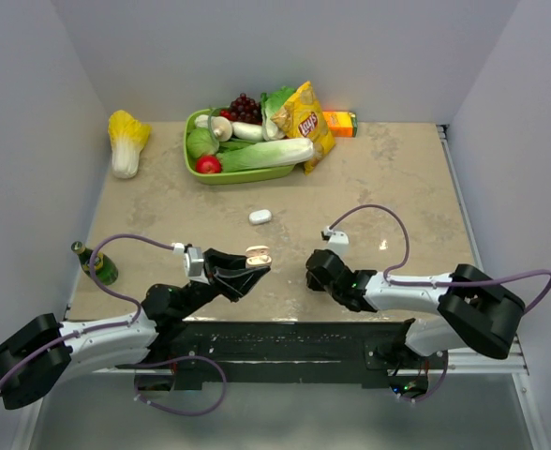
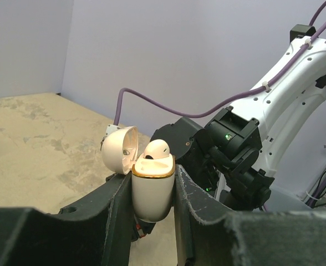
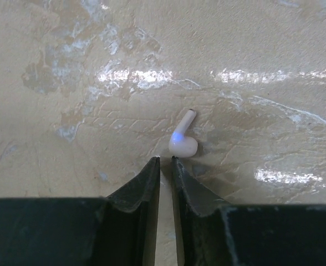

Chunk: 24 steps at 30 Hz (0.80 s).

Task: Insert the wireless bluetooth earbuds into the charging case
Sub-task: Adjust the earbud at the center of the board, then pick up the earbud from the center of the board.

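The beige marbled worktop (image 1: 397,187) filled most of the top view, and the two arms lay low along its near edge, the left arm (image 1: 107,328) and right arm (image 1: 416,286) angled toward each other. Far beyond both sets of jaws sat a green basket (image 1: 193,161) heaped with produce and a yellow chip bag (image 1: 305,122); the pieces overlapped, so not all of them could be made out. A pale cabbage (image 1: 126,141) lay to its left and an orange box (image 1: 341,123) to its right. A green bottle (image 1: 97,265) stood well to the left of the left jaws, partly crossed by a purple cable (image 1: 135,241). A small white oblong thing (image 1: 260,217) lay on the worktop just ahead of the left jaws; what it was could not be told. The left jaws were clamped on the charging case (image 2: 152,194), held upright between them with its lower end showing between the fingers, its lid (image 2: 120,149) swung back. A seated earbud (image 2: 156,148) stood in the case with its rounded head above the gold rim. The right jaws were drawn nearly together, only a sliver between the tips, and gripped nothing. The loose earbud (image 3: 183,143) lay on the worktop just past those tips, slightly to their right, with a blue light on its stem; in the top view the right wrist hid it.
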Motion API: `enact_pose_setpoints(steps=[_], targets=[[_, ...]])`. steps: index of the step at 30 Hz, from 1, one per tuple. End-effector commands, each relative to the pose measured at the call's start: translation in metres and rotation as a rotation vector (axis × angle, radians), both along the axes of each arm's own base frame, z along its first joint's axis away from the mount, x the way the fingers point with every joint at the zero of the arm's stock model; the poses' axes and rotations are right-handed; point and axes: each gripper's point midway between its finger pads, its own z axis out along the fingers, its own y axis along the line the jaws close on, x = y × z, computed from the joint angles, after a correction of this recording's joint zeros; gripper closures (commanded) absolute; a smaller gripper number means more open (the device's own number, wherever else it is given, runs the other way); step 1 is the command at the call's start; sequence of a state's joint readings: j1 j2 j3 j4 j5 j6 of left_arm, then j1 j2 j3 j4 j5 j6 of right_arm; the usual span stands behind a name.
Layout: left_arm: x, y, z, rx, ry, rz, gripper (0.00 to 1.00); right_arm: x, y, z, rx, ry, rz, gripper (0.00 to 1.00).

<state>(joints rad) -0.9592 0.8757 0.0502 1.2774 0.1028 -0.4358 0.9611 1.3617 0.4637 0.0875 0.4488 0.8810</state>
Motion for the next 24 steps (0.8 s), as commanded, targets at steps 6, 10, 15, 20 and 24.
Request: enact_pose_setpoints(steps=[6, 10, 15, 20, 24], targets=[[-0.042, 0.061, 0.063, -0.361, -0.226, -0.006, 1.0, 0.002, -0.029, -0.003, -0.073, 0.014, -0.097, 0.64], [-0.044, 0.062, 0.066, -0.371, -0.231, -0.011, 1.0, 0.003, -0.022, 0.016, -0.03, -0.018, -0.061, 0.62], [-0.044, 0.061, 0.064, -0.368, -0.224, -0.02, 1.0, -0.004, -0.038, 0.014, -0.03, -0.013, -0.107, 0.67], [-0.044, 0.058, 0.062, -0.363, -0.211, -0.03, 1.0, -0.005, -0.039, 0.002, -0.048, 0.012, -0.119, 0.86], [-0.045, 0.058, 0.061, -0.363, -0.21, -0.037, 1.0, -0.003, -0.035, -0.006, -0.052, 0.019, -0.117, 0.9]])
